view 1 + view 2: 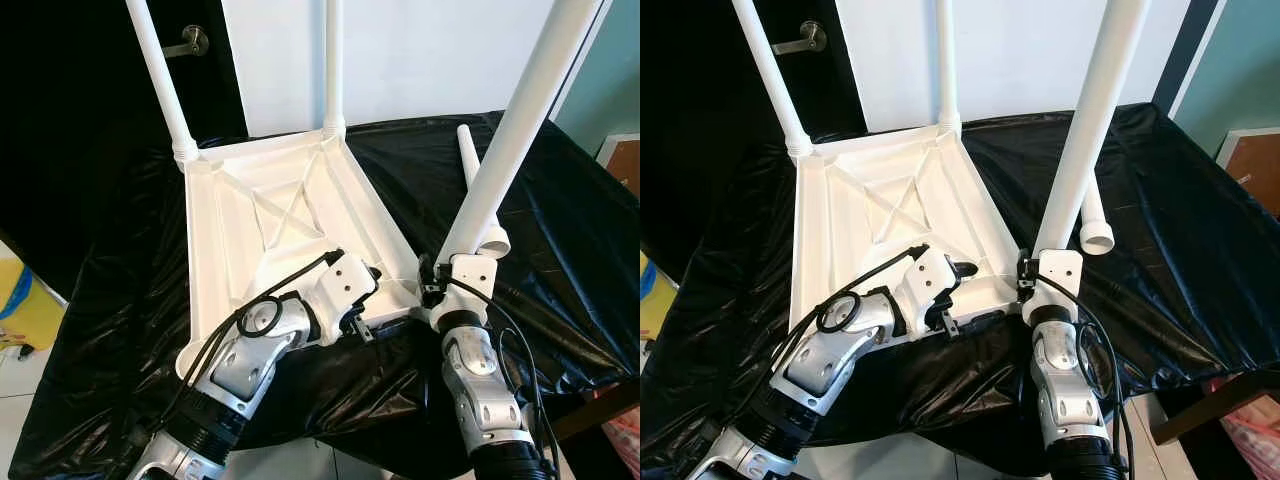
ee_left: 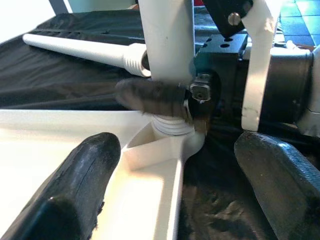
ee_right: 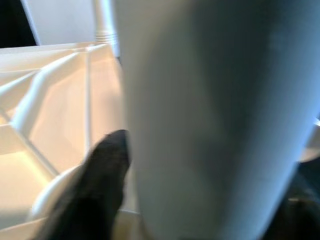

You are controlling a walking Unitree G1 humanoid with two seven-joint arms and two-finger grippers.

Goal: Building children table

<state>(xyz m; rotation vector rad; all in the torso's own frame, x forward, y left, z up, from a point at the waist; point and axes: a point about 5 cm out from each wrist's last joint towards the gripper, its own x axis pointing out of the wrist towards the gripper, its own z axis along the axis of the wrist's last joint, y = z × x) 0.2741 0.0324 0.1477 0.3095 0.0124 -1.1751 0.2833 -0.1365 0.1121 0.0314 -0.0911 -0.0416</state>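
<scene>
A white plastic table top (image 1: 270, 215) lies upside down on a black sheet (image 1: 560, 250). Two white legs (image 1: 160, 80) (image 1: 333, 60) stand in its far corners. A third leg (image 1: 520, 120) stands upright at the near right corner socket (image 2: 170, 132), and my right gripper (image 1: 440, 275) is shut on its lower end; one finger (image 2: 150, 95) wraps around it. In the right wrist view that leg (image 3: 210, 120) looms large beside a black finger (image 3: 95, 185). My left gripper (image 1: 365, 320) is open, its fingers (image 2: 75, 190) astride the top's near right rim. A fourth leg (image 1: 475, 175) lies loose on the sheet.
The sheet-covered surface ends close to my body, with pale floor below. A dark door with a metal handle (image 1: 190, 42) stands at the back left beside a white wall. A yellow object (image 1: 25, 300) sits on the floor at left, a wooden piece (image 1: 625, 160) at right.
</scene>
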